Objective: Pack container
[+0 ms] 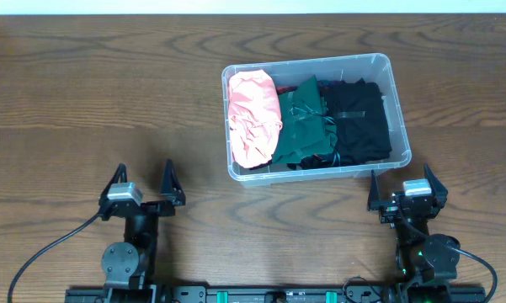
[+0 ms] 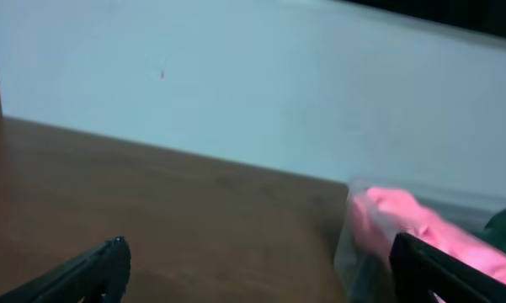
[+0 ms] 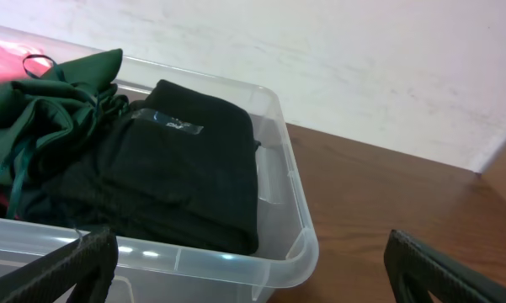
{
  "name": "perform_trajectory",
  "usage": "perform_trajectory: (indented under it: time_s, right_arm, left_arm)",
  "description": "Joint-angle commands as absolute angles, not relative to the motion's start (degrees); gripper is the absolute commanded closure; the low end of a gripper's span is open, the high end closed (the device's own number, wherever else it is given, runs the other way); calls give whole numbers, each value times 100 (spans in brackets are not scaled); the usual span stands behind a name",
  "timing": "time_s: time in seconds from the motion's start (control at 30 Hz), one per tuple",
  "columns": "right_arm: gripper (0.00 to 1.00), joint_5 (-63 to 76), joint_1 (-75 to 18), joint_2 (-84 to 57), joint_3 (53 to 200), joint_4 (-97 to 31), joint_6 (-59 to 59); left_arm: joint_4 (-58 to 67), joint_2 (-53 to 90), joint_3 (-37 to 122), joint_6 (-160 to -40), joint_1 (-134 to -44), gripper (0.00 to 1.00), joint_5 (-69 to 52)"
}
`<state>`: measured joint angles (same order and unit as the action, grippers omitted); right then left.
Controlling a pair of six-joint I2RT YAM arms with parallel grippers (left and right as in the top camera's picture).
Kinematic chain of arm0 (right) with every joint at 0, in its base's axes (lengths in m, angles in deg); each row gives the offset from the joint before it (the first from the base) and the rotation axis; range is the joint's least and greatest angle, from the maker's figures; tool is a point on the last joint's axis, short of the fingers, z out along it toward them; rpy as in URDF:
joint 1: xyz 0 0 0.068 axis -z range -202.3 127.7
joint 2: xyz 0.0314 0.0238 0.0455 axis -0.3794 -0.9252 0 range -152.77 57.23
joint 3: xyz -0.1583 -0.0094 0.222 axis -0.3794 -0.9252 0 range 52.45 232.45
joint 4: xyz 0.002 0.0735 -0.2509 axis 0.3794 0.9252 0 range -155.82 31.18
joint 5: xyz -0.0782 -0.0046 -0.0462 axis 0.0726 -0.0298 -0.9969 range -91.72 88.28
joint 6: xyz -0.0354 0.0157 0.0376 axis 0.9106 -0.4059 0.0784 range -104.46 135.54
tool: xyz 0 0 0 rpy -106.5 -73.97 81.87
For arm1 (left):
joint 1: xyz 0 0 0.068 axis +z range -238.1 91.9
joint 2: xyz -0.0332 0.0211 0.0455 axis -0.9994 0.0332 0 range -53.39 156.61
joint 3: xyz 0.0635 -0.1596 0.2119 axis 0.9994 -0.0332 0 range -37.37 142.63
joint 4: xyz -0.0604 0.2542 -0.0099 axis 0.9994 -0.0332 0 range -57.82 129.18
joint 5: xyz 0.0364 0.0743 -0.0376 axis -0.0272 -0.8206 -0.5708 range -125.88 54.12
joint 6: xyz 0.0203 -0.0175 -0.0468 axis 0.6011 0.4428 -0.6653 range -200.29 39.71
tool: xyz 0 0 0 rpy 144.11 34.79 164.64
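The clear plastic container (image 1: 379,61) stands on the wooden table at centre right. It holds a pink garment (image 1: 253,118) on the left, a dark green garment (image 1: 303,122) in the middle and a folded black garment (image 1: 358,118) on the right. My left gripper (image 1: 143,183) is open and empty, well left of the container. My right gripper (image 1: 407,187) is open and empty, just in front of the container's near right corner (image 3: 299,248). The right wrist view shows the black garment (image 3: 185,172) and green garment (image 3: 50,101). The left wrist view shows the pink garment (image 2: 421,227).
The brown wooden table (image 1: 93,101) stretches left and behind the container. A pale wall (image 2: 236,76) rises behind the table's far edge. Black cables (image 1: 42,252) run from both grippers to the near edge.
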<state>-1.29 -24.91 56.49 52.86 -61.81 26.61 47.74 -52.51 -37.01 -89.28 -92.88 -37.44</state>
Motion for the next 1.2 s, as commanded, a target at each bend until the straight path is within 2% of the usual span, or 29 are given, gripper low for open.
perform_trajectory:
  time_s: [0.0,0.3,1.17]
  right_arm:
    - [1,-125,-2537,5658,5277,-6159,2740]
    - [1,-125,-2537,5658,5277,-6159,2740]
    - [1,-125,-2537,5658,5277,-6159,2740]
  left_arm:
    - [4706,-5329,-3715,-8913,-9373,2,-3781]
    - [3469,-5314,-3715,-8909,-9379,2,-3783]
    - [3512,-5229,-3710,-8911,-9379,2,-3788]
